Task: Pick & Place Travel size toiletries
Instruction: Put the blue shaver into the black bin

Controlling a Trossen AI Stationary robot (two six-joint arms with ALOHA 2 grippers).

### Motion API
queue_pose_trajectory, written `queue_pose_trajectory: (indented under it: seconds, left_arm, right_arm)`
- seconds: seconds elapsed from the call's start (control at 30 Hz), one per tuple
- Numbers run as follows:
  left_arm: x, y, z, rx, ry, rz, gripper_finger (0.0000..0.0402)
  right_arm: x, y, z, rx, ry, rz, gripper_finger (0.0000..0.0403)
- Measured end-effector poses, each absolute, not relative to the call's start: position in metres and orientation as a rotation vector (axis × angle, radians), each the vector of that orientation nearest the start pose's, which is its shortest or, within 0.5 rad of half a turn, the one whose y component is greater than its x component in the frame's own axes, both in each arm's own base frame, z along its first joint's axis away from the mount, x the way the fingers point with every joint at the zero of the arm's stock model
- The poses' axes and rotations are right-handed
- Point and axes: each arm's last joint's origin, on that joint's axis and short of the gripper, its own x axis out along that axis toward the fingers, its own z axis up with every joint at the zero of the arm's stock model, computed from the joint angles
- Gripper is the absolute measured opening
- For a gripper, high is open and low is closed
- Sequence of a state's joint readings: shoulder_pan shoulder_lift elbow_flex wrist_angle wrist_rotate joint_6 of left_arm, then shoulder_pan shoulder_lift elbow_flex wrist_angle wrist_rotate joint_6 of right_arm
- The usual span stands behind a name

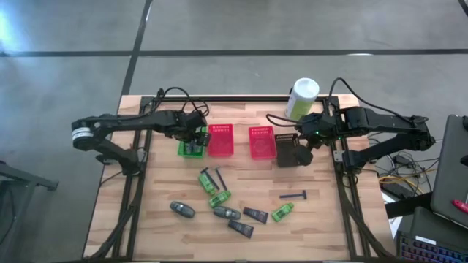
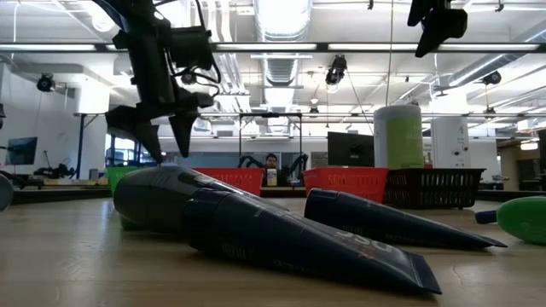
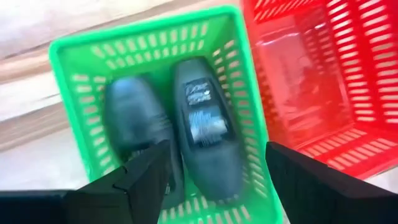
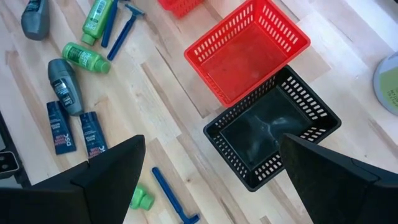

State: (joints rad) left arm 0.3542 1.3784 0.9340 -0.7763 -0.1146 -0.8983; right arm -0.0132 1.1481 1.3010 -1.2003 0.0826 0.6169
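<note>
Our left gripper (image 3: 214, 165) hangs over the green basket (image 1: 191, 148) at the table's far left, fingers apart, with two grey bottles (image 3: 202, 127) lying inside, apparently released. We should lift straight up (clear of the rim) before reaching again. The remaining toiletries (image 1: 228, 212) lie scattered nearer, mid-table. Our right gripper (image 4: 211, 171) waits spread wide above the black basket (image 4: 273, 127).

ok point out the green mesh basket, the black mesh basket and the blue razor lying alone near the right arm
green mesh basket (image 3: 147, 45), left wrist view, on its far rim
black mesh basket (image 4: 306, 99), right wrist view, on its side wall
blue razor (image 1: 294, 196), high view, on its handle
</note>
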Motion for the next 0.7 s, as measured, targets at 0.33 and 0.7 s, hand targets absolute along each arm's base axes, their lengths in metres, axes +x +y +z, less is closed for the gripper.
queue_pose_trajectory:
  seconds: [0.33, 0.7]
  left_arm:
    - [0.231, 0.073, 0.253, -0.823, 0.924, 0.779, 0.0272]
    - [0.211, -0.008, 0.297, -0.483, 0.926, 0.172, 0.0273]
  right_arm:
    - [0.193, -0.005, 0.357, 0.520, 0.983, -0.410, 0.0368]
    - [0.193, -0.005, 0.357, 0.507, 0.985, -0.403, 0.0368]
